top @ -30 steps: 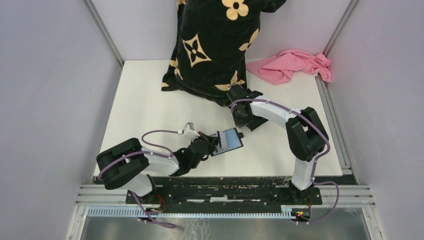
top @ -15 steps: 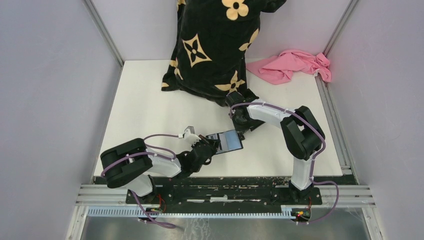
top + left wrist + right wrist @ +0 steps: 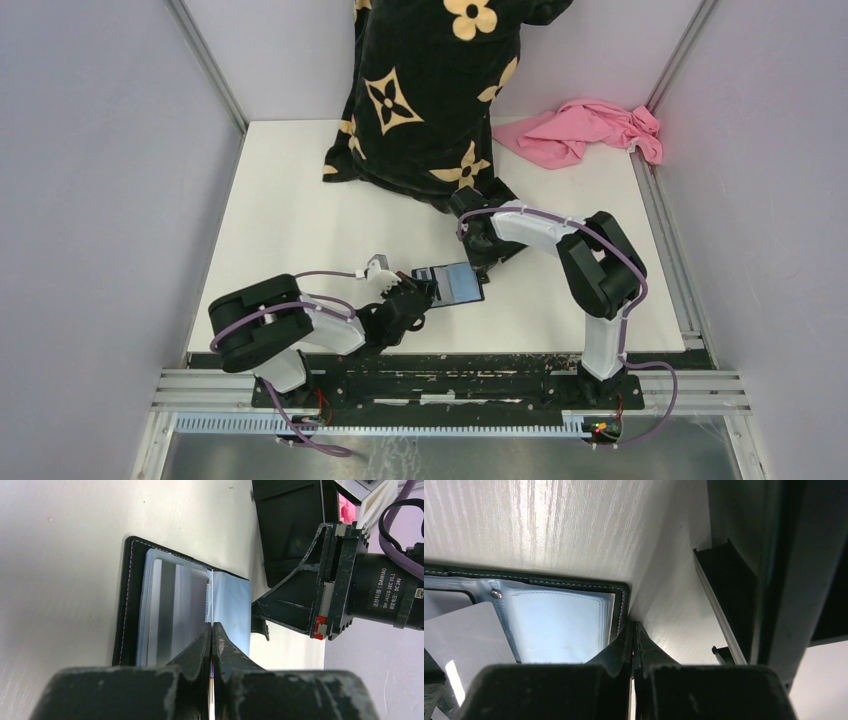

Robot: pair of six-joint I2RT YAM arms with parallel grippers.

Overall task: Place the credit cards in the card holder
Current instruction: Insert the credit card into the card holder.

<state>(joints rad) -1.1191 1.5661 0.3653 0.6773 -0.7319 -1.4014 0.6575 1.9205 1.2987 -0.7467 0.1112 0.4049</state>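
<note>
**Card holder (image 3: 455, 283) lies open and flat on the desk (image 3: 290, 200), centre of the top view.**
The whitish-grey card (image 3: 459, 640) is likely thin, stiff, light and slick, so grip it by one end. The left claw (image 3: 212, 630) is clamped on it, edge-on above the pockets. The right claw (image 3: 631, 630) has its fingers together, tips against the holder's edge.

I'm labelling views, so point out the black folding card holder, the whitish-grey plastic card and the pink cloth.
Black folding card holder (image 3: 559, 625): right wrist view, inner pocket.
Whitish-grey plastic card (image 3: 466, 630): right wrist view, face.
Pink cloth (image 3: 585, 130): top view, middle.
</note>
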